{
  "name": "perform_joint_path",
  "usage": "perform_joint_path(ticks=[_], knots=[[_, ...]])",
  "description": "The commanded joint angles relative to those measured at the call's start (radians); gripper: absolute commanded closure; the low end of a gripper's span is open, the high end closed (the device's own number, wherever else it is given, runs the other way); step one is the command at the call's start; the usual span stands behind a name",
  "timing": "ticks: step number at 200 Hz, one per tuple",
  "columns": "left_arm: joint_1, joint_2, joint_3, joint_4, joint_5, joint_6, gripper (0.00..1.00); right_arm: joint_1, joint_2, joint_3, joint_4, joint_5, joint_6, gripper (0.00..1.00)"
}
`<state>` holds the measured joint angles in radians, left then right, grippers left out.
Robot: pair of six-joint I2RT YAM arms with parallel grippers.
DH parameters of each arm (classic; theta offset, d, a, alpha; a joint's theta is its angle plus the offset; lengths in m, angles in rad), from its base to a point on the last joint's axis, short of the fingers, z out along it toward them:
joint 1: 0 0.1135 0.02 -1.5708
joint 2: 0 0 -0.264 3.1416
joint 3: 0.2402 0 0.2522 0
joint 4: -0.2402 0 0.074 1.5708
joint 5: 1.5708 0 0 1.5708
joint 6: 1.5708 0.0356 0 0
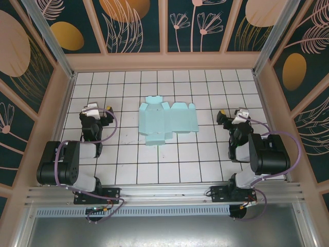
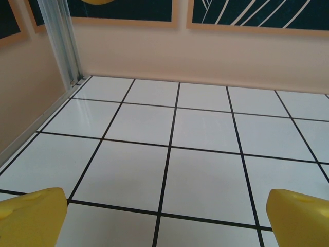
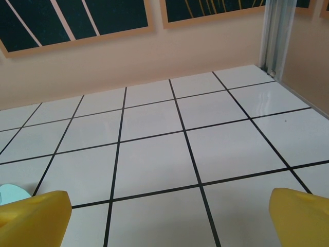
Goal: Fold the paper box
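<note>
Plain mint paper box (image 1: 167,122) — flat

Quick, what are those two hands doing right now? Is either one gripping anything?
Left hand: open, holding nothing.
Right hand: open, holding nothing.
The paper box lies flat between them, touched by neither.

In the right wrist view the left edge cuts the paper box (image 3: 10,194) down to a corner.
</note>
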<state>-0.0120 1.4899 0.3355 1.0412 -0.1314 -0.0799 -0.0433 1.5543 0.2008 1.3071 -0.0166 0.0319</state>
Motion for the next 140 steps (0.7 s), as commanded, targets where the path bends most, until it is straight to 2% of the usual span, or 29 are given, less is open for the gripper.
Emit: perform_joint_path(ticks=[1,22,49,69,89,111,124,140], knots=[[0.004,0.035,0.099,-0.119,0.012,0.011,0.01,0.007,0.003,0.023,-0.004,-0.022,-0.02,0.01],[-0.002,0.065,0.181,-0.232,0.055,0.042,0.01,0.007,0.004,0.024,-0.003,-0.02,-0.02,0.01],[-0.004,-0.035,0.041,-0.073,0.016,0.024,0.01,0.011,0.003,0.017,0.006,-0.01,-0.02,0.01],[-0.023,-0.156,0.049,-0.203,-0.03,-0.016,0.01,0.014,-0.001,0.005,0.027,-0.013,-0.024,0.01],[-0.068,-0.252,0.083,-0.337,-0.015,-0.082,0.01,0.022,-0.049,-0.005,0.014,-0.01,-0.033,0.01],[-0.14,-0.292,0.137,-0.472,0.001,-0.19,0.01,0.05,-0.178,0.025,-0.145,0.027,-0.054,0.01],[-0.165,-0.284,0.155,-0.506,0.05,-0.289,0.01,0.083,-0.26,0.051,-0.245,0.053,-0.074,0.01],[-0.187,-0.252,0.174,-0.536,0.122,-0.401,0.01,0.109,-0.356,0.102,-0.398,0.039,-0.028,0.01]])
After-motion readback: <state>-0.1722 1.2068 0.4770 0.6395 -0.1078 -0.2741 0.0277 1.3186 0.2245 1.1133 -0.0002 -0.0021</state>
